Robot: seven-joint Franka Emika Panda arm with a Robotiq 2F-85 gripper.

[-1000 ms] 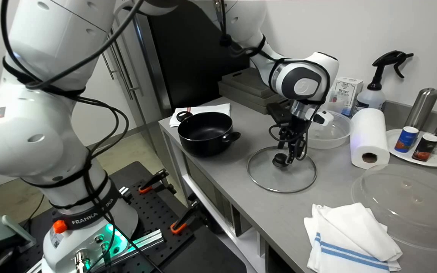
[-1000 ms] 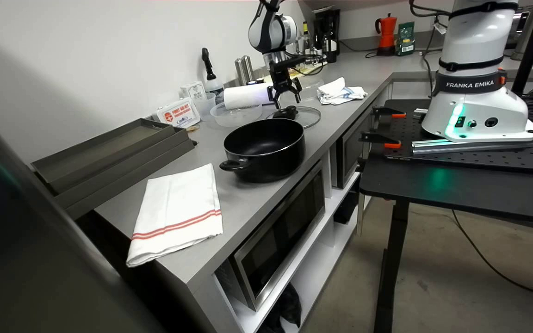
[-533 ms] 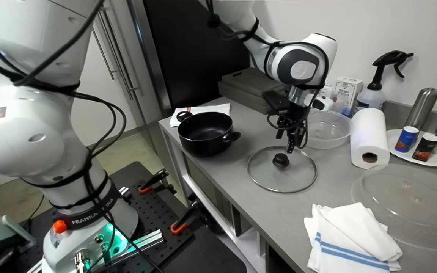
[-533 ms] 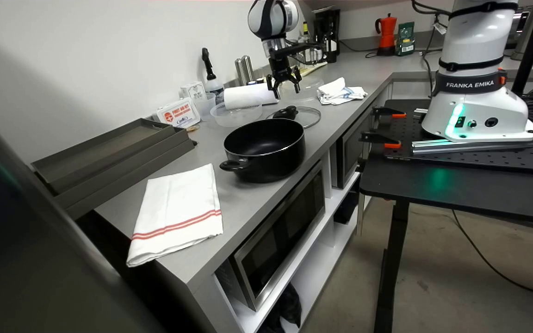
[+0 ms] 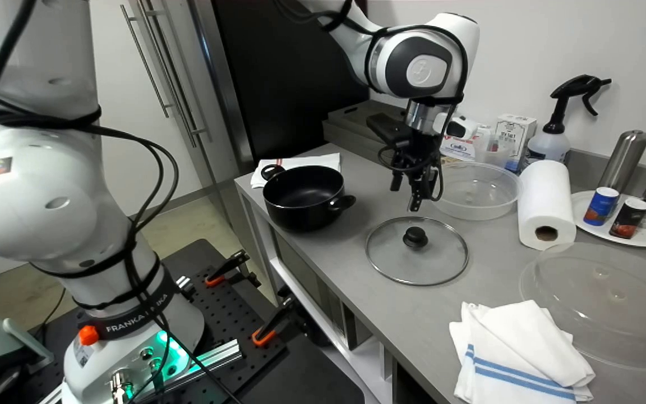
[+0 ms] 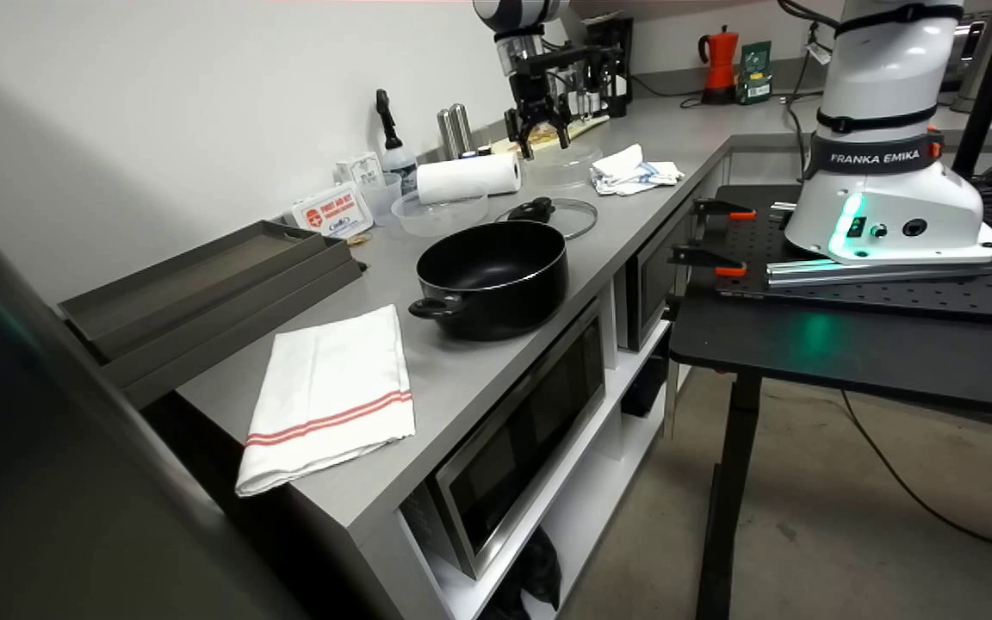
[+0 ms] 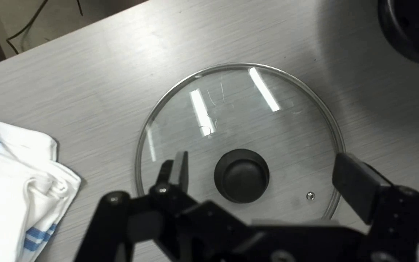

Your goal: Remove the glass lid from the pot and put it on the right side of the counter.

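Note:
The glass lid [image 5: 415, 237] lies flat on the grey counter [image 5: 356, 255], knob up, beside the black pot [image 5: 304, 196]. The lid also shows in an exterior view [image 6: 573, 220], partly behind the pot [image 6: 505, 293], and in the wrist view [image 7: 241, 175]. The pot stands uncovered and looks empty. My gripper [image 5: 405, 197] is open and empty, up above the counter near the lid and touching nothing. In the wrist view the open fingers [image 7: 262, 174] stand apart on either side of the knob's picture, with the lid below them. The pot's dark handle [image 7: 413, 29] shows at the upper right.
A blue-striped towel [image 5: 519, 353] and a larger clear dish [image 5: 609, 306] lie beyond the lid. A clear bowl [image 5: 477, 191], a paper towel roll [image 5: 544, 202] and a spray bottle [image 5: 550, 143] stand along the wall. Grey trays [image 6: 212, 293] and a red-striped towel [image 6: 332, 387] are past the pot.
My open gripper has risen from just above the lid's knob and shifted away from it. The lid and the pot have not moved.

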